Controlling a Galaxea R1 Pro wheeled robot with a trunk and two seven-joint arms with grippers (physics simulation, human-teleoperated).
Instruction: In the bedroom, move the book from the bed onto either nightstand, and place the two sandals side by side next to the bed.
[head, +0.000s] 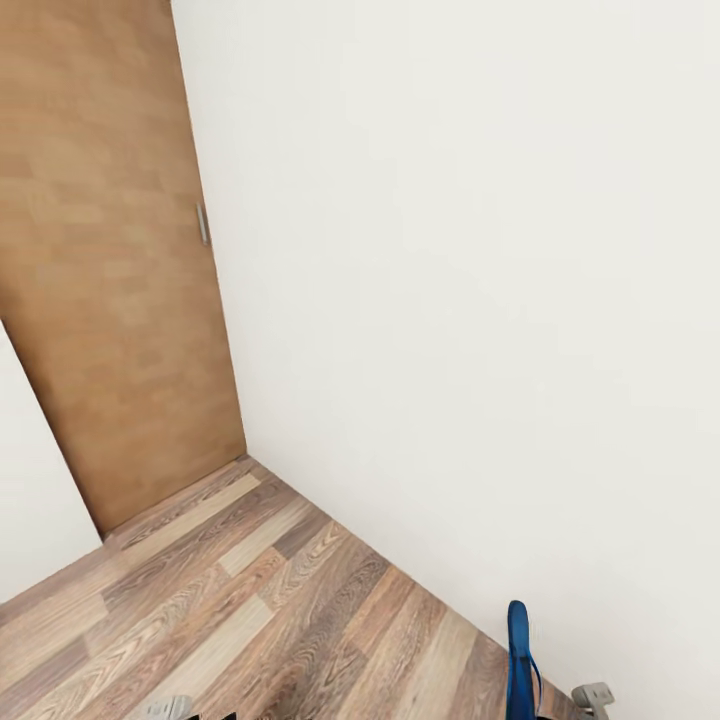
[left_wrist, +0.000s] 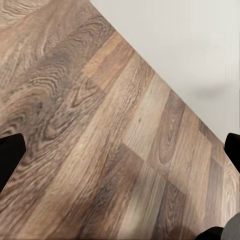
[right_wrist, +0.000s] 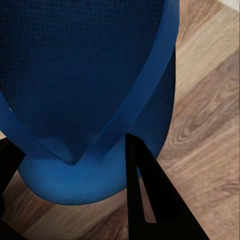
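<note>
We face a corner of the room, where a white wall (head: 450, 300) meets a wood-plank floor (head: 250, 600), with a light brown wooden door (head: 100, 280) on the left carrying a small grey handle (head: 202, 223) at its edge. At the bottom right of the head view a bright blue sandal (head: 518, 665) stands on edge, lifted above the floor close to the wall, with a bit of our right arm's grey hardware just beside it. From the right wrist we see our right gripper (right_wrist: 75, 165) closed on that sandal (right_wrist: 90, 85): the dark fingers (right_wrist: 150, 200) press against its toe end, where the thin blue straps meet the sole. Our left gripper (left_wrist: 120, 150) hangs over bare floor (left_wrist: 100, 140) near the wall, its dark fingertips (left_wrist: 10, 155) spread wide apart with nothing between them.
</note>
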